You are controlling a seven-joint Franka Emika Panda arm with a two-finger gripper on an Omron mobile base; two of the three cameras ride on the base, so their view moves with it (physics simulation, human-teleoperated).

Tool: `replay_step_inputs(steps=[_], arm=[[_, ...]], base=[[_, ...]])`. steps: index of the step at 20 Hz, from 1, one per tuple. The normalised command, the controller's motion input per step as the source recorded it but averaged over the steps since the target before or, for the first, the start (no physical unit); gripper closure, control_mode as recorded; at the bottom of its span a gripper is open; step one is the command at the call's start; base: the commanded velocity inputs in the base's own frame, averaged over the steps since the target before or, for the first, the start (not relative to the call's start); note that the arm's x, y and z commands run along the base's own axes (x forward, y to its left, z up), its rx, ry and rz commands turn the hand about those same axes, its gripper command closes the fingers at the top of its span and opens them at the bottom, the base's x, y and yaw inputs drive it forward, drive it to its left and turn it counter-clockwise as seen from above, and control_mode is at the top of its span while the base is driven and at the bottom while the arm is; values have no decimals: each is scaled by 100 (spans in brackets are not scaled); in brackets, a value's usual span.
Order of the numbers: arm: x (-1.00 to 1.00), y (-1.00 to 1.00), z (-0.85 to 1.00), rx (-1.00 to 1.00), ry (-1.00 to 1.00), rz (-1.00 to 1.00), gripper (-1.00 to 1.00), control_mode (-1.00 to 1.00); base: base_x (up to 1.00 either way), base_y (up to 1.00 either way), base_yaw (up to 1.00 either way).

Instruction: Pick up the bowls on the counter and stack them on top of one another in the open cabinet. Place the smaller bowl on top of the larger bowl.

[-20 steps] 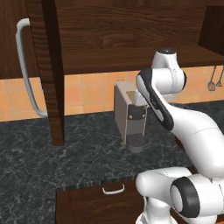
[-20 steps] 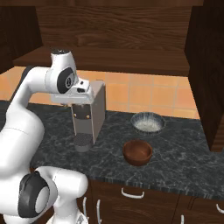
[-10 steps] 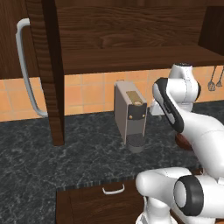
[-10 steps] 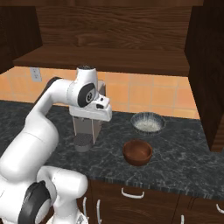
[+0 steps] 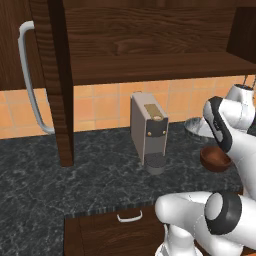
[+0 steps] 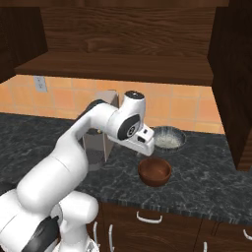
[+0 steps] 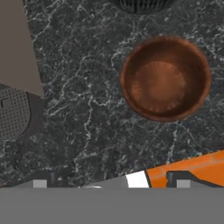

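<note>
A reddish-brown bowl (image 6: 154, 171) (image 5: 216, 158) (image 7: 165, 78) sits on the dark marbled counter (image 6: 211, 172). A second bowl (image 6: 169, 138) (image 5: 199, 128), grey with a pale speckled inside, rests behind it near the tiled wall; its dark ribbed edge (image 7: 142, 4) shows at the top of the hand view. My gripper (image 6: 146, 145) (image 7: 111, 183) hangs open above the counter, just left of the brown bowl and pointing down, with nothing between its fingers. The open cabinet shelf (image 5: 150, 65) (image 6: 113, 66) runs above, bare.
A grey coffee machine (image 5: 148, 131) (image 7: 15, 65) stands on the counter left of the bowls, close to my arm. The open cabinet door with its long curved grey handle (image 5: 30, 80) juts out at the left. Drawers (image 5: 129, 217) lie under the counter's front edge.
My arm has swung right, from in front of the coffee machine to above the counter beside the brown bowl. The bowls have not moved.
</note>
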Motion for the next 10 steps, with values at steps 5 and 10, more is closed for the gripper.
replay_step_inputs(steps=[5,10], arm=[[-1,-50,-29,1,1,-12,-100,-100],[1,-39,-43,6,2,-9,-100,-100]], base=[[0,0,0],[0,0,0]])
